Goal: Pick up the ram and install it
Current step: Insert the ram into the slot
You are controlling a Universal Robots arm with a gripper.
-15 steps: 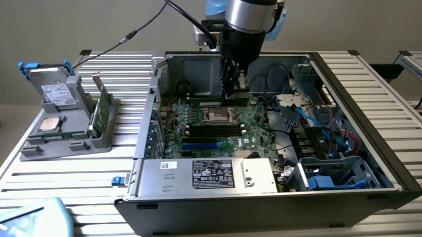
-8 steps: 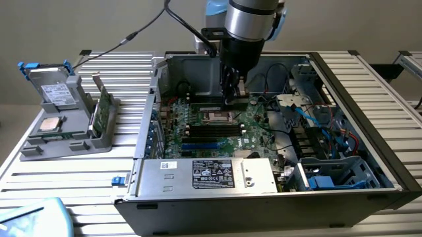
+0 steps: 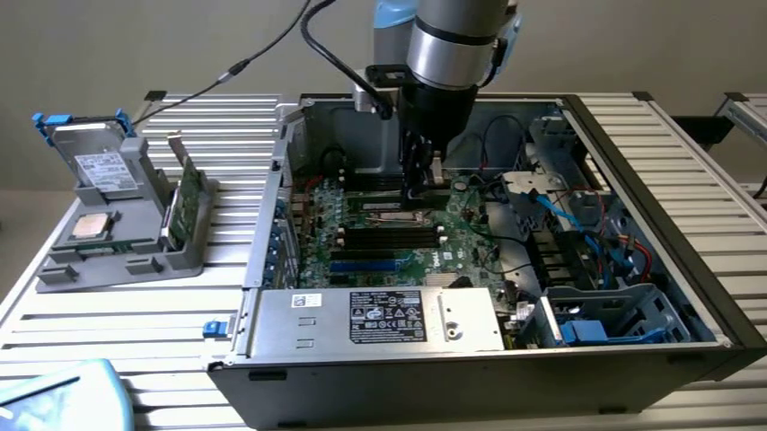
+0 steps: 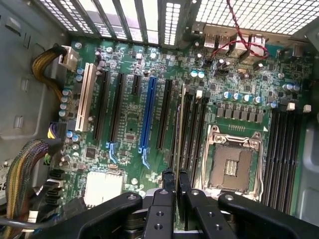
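The case (image 3: 480, 386) lay open on top, leaving plenty of room from above. Down at the motherboard (image 4: 127, 124) it was tight. The gripper (image 4: 175, 175), pinching the ram (image 4: 178, 124), stood among black slots (image 4: 197, 129), and cable bundles (image 4: 20, 169) crowded 1 wall.

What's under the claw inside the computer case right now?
The ram, held edge-on in the claw, over the motherboard's black slots beside the empty processor socket. The slot right below the ram is covered.
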